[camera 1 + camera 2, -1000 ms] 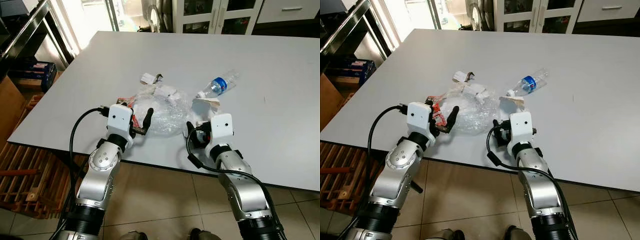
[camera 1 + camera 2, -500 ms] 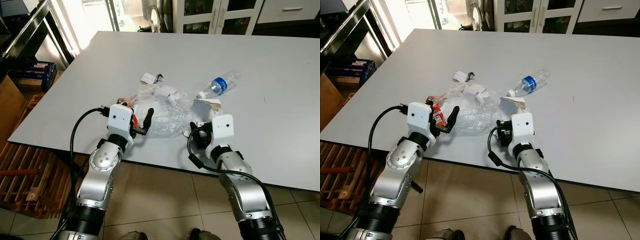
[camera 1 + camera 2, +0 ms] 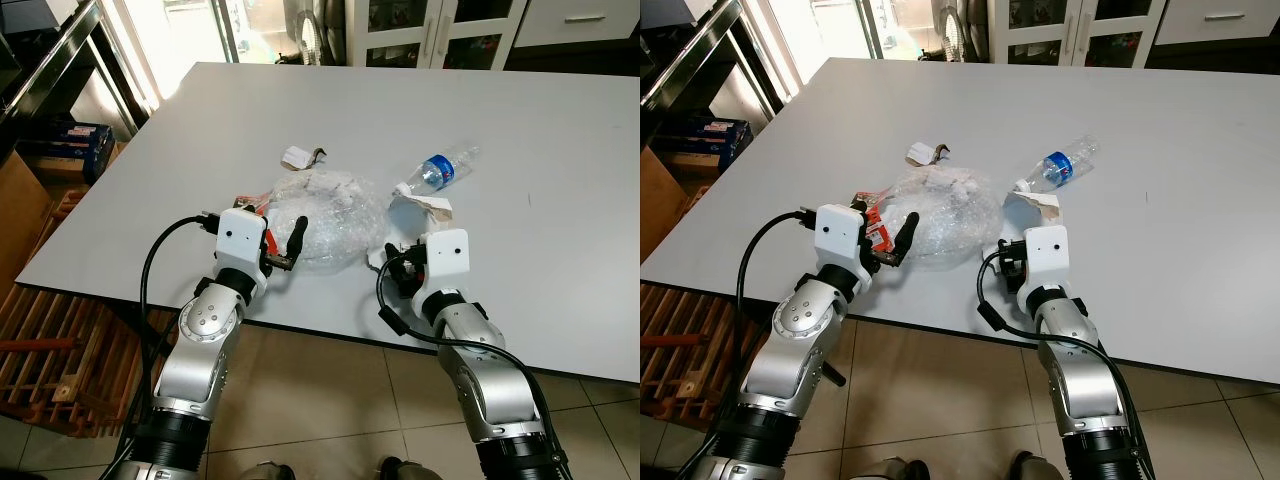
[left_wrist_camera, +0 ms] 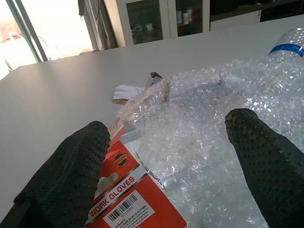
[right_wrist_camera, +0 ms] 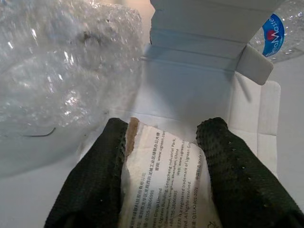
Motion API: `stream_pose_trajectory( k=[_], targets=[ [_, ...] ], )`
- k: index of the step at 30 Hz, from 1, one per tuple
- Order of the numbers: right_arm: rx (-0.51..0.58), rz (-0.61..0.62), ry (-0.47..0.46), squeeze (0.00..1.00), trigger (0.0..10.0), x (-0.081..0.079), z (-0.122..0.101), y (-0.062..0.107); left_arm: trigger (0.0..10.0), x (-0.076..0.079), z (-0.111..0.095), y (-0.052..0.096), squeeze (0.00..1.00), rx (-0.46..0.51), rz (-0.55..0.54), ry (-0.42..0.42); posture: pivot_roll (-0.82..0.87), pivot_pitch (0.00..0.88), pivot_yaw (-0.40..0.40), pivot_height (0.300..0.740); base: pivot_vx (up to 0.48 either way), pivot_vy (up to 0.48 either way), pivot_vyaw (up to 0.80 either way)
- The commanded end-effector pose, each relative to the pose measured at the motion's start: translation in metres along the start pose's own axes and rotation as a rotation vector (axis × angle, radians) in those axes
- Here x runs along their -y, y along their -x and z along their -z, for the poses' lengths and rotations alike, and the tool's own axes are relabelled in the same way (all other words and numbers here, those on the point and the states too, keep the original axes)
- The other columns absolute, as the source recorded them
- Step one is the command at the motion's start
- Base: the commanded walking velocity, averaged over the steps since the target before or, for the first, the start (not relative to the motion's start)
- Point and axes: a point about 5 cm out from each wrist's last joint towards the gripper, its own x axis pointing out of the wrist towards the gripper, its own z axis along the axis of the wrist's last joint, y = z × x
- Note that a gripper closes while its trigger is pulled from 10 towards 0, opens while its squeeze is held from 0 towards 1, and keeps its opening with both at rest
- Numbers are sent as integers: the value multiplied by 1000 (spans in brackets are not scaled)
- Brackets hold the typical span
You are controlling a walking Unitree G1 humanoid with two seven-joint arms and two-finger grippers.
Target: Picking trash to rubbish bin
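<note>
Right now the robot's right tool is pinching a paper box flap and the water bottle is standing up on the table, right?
Not quite. The right tool does pinch the paper box, as the right wrist view shows. But the water bottle lies on its side on the table, as the left eye view shows.

Left tool (image 4: 166, 156): two black textured fingers (image 4: 71, 175) spread wide, hovering low over white counter (image 4: 57, 90). Between them: crumpled bubble wrap (image 4: 204, 123), overlapping an orange card (image 4: 137, 199) printed "WORK GLOVES" with barcode. Beyond the wrap, a small white paper scrap (image 4: 127, 91). Clear bottle with blue label (image 4: 287, 45) at far edge.
</note>
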Motion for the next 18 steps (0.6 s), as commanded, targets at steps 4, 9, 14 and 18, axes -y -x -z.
stream_pose_trajectory(
  k=[4,9,14,18],
  targets=[
    [-18,5,-19,0,0,0,2,0,10000,-1,0,1,0,-3,-10,-16,6,108,91,740,0,0,0],
    [-15,9,-20,0,0,2,1,0,10000,-1,0,1,0,-2,-14,-15,6,108,91,740,0,0,0],
    [-14,9,-20,0,0,2,1,-1,10000,0,0,2,0,-5,-5,-4,6,108,91,740,0,0,0],
    [-15,13,-19,0,0,3,1,-1,10000,1,0,4,0,-2,37,31,6,108,91,740,0,0,0]
  ],
)
